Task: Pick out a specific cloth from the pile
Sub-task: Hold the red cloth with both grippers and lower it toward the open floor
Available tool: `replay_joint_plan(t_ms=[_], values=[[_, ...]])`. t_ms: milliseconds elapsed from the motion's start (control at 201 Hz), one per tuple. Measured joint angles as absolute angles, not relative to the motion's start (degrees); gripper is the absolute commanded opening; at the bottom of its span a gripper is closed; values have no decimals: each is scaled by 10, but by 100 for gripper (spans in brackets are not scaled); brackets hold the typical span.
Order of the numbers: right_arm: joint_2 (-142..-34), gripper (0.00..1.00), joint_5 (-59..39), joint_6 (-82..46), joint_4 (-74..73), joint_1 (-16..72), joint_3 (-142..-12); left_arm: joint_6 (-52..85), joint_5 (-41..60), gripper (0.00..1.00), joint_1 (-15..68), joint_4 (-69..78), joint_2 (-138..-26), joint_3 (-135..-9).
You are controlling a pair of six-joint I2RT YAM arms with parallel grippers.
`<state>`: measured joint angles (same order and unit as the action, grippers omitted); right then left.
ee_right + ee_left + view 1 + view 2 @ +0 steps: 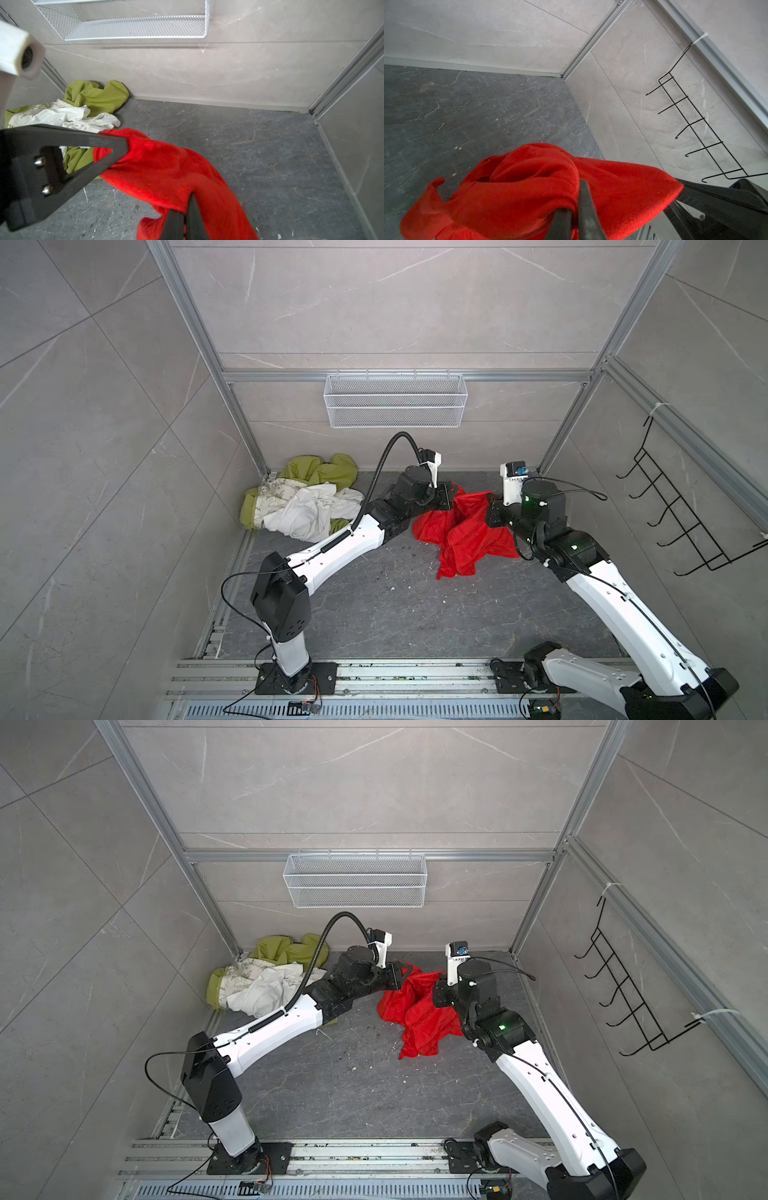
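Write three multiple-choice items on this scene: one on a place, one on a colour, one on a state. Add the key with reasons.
1. Where on the floor is the pile?
A. far left corner
B. near right corner
C. middle

2. What colour is the cloth apart from the pile?
A. white
B. red
C. olive green

3. The left tool and right tool are:
A. both open
B. both shut on the cloth
C. both shut on nothing

Key:
1 A: it sits in that corner in both top views.
2 B: it is bright red in every view.
3 B: each wrist view shows red fabric pinched in its tool.
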<state>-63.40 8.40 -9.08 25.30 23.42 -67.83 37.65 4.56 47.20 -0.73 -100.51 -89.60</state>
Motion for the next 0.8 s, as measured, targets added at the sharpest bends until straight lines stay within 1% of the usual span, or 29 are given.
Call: replay_joint_plan(t_ms=[179,797], values=[[-644,0,65,-105,258,231,-659,376,39,0,468,-7,-994,-867],[-644,0,37,-121,260,218,-613,376,33,0,465,17,-988,-821]])
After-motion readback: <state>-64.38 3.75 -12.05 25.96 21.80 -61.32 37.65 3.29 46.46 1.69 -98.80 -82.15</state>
